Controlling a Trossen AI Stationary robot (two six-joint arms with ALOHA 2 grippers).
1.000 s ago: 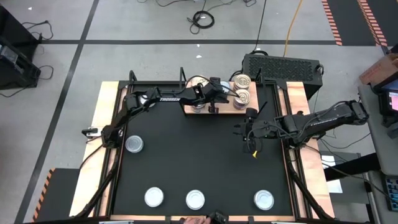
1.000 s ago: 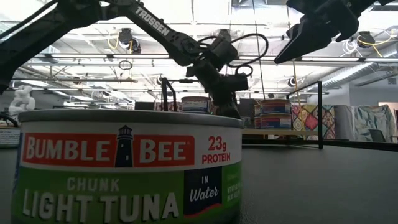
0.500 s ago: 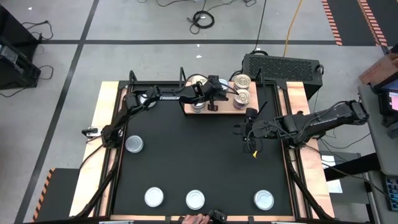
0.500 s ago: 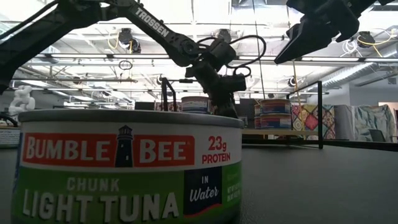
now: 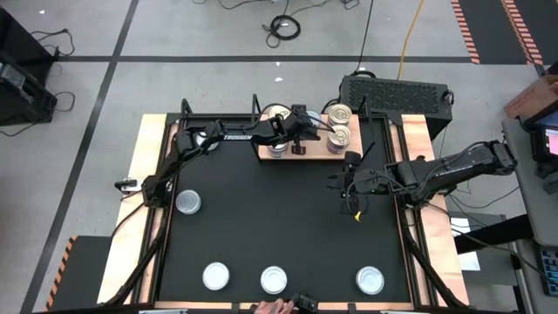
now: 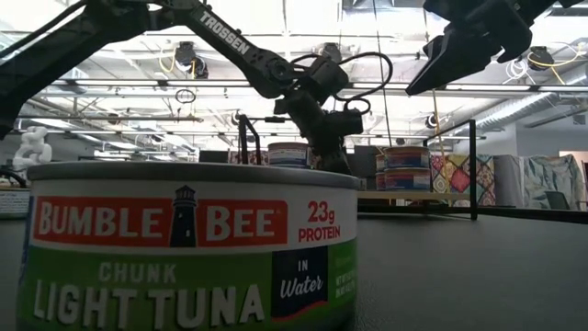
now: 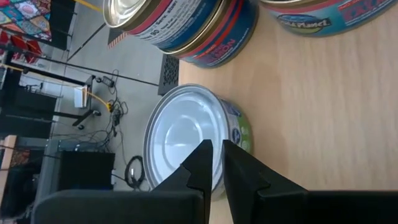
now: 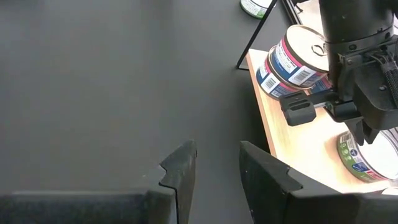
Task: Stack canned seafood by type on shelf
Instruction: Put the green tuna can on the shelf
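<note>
The black tabletop mat (image 5: 279, 218) covers nearly the whole worktop. At the middle of its far edge sits the shelf (image 5: 314, 150), a light-wood board with thin black posts.

The left arm reaches from the far left corner along the far edge, and its left gripper (image 5: 299, 146) hangs over the middle of the shelf. In the left wrist view its fingers (image 7: 202, 165) stand almost closed, only a thin slit between them, with nothing held. The right arm comes in from the right edge, and the right gripper (image 5: 347, 186) hovers above the mat right of centre, well clear of the shelf; its fingers (image 8: 180, 168) stand narrowly apart and empty.

On the shelf, a silver-topped tin with a green label (image 7: 186, 137) lies flat near the middle, just beyond the left gripper's tips. At the right end stand two stacks of gold-topped tins (image 5: 339, 125) with blue and red labels.

Five more pale-topped tins rest on the mat: two near the left edge (image 5: 187, 202) and three in a row along the near edge (image 5: 274, 279). The middle one of the row fills the low view, labelled Bumble Bee chunk light tuna (image 6: 184, 248).
</note>
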